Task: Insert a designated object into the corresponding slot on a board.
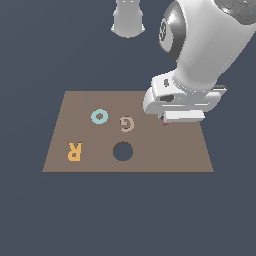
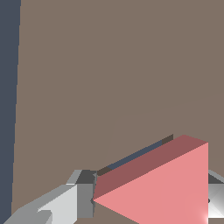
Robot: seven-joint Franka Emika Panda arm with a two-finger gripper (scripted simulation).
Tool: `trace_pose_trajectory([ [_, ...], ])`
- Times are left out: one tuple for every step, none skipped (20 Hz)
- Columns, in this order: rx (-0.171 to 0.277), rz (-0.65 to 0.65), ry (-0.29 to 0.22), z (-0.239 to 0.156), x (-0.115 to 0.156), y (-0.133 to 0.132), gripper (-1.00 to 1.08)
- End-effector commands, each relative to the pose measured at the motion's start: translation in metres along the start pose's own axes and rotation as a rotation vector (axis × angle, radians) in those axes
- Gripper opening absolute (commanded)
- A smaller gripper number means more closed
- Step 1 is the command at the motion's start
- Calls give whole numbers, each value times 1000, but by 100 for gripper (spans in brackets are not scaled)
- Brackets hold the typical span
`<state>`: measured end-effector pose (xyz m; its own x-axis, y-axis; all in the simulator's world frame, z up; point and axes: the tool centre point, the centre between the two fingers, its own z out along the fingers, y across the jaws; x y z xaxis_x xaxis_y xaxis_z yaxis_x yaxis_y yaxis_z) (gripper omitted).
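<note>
At right of the board (image 1: pixel 150 160), our jaws pinch the stiff, light pink triangle (image 2: pixel 166 192) by one corner and the flat side opposite it over its slot (image 2: pixel 140 155).

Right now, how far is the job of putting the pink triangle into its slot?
Done: the gripper has the pink triangle between its fingers, low over the board. In hand: a thin dark sliver of the slot shows beside the triangle. Left: seating it and letting go.

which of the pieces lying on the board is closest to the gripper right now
The tan letter G, just toward the exterior view's left of the gripper. The teal ring and orange R sit farther away.
</note>
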<state>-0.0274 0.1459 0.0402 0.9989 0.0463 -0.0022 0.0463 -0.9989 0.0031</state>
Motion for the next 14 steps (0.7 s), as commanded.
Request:
trace_pose_trajectory([
  [0,11,0,0,-3,-2,-100],
  [0,12,0,0,-3,-3,-100],
  [0,13,0,0,-3,-3,-100],
  [0,12,0,0,-3,-3,-100],
  [0,11,0,0,-3,-3,-100],
  [0,10,0,0,-2,-3,-100],
  [0,10,0,0,-3,-3,-100],
  [0,10,0,0,-3,-3,-100],
  [0,10,0,1,-3,-3,-100],
  [0,10,0,3,-3,-3,-100],
  [0,10,0,6,-3,-3,-100],
  [0,10,0,8,-3,-3,-100],
  [0,10,0,9,-2,-3,-100],
  [0,10,0,10,-2,-3,-100],
])
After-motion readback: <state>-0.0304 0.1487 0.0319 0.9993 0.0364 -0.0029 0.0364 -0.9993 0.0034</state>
